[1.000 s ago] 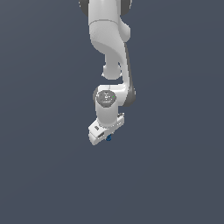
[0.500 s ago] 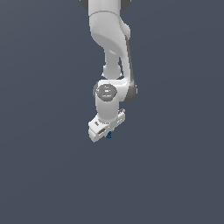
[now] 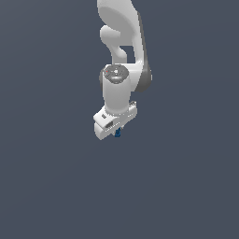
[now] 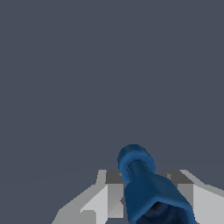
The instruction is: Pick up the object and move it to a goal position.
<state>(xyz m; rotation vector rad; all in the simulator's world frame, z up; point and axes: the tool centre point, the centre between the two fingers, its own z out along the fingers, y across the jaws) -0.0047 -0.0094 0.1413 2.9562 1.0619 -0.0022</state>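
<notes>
— What surrounds the arm?
— Only a flat slate-grey ground (image 3: 51, 186); I see nothing standing in its way.
— And the object?
— One dark-blue object (image 4: 146, 186), clenched between the fingers (image 4: 109, 192) of the single gripper (image 4: 144, 192), its flared end close to the wrist camera.
— Do the views differ?
— The exterior view shows the lower part of the white arm (image 3: 122, 56) hanging from above, with just a blue sliver (image 3: 118, 133) peeking under the gripper (image 3: 116, 131). The wrist view shows the object's shape and both fingers.

object (image 4: 144, 183) — between hand (image 4: 146, 192) fingers | exterior view: object (image 3: 118, 133) just under hand (image 3: 115, 127)
</notes>
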